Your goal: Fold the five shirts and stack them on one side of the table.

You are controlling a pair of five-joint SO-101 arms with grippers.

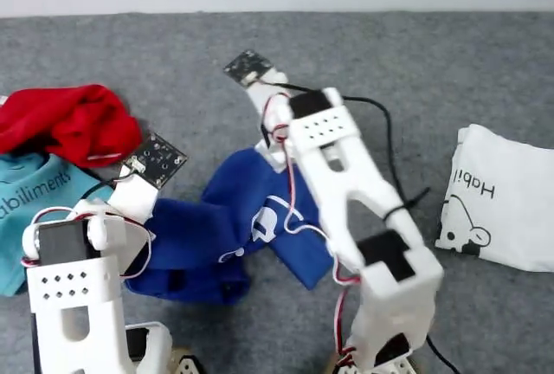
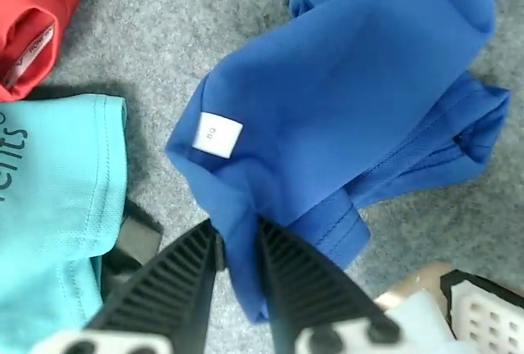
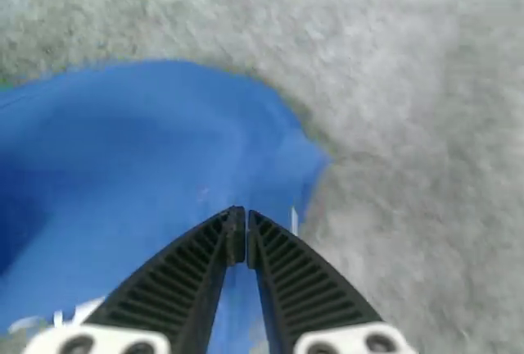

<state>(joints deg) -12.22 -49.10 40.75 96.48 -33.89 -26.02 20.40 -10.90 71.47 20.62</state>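
Centre frame, high view: blue shirt (image 1: 199,235) crumpled on desk (image 1: 433,62); left gripper (image 2: 238,235) pinches its labelled corner, right gripper (image 3: 242,213) clamps the opposite edge. Best: raise both evenly, draw cloth taut, lay flat.

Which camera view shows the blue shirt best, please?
The high view: the blue shirt lies crumpled between both arms, nearly whole. The left wrist view shows one fold pinched in the left gripper; the right wrist view shows one edge held in the right gripper.

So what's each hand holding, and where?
Both pinch the blue fabric shirt: left hand a fold by its white tag, right hand near an edge.
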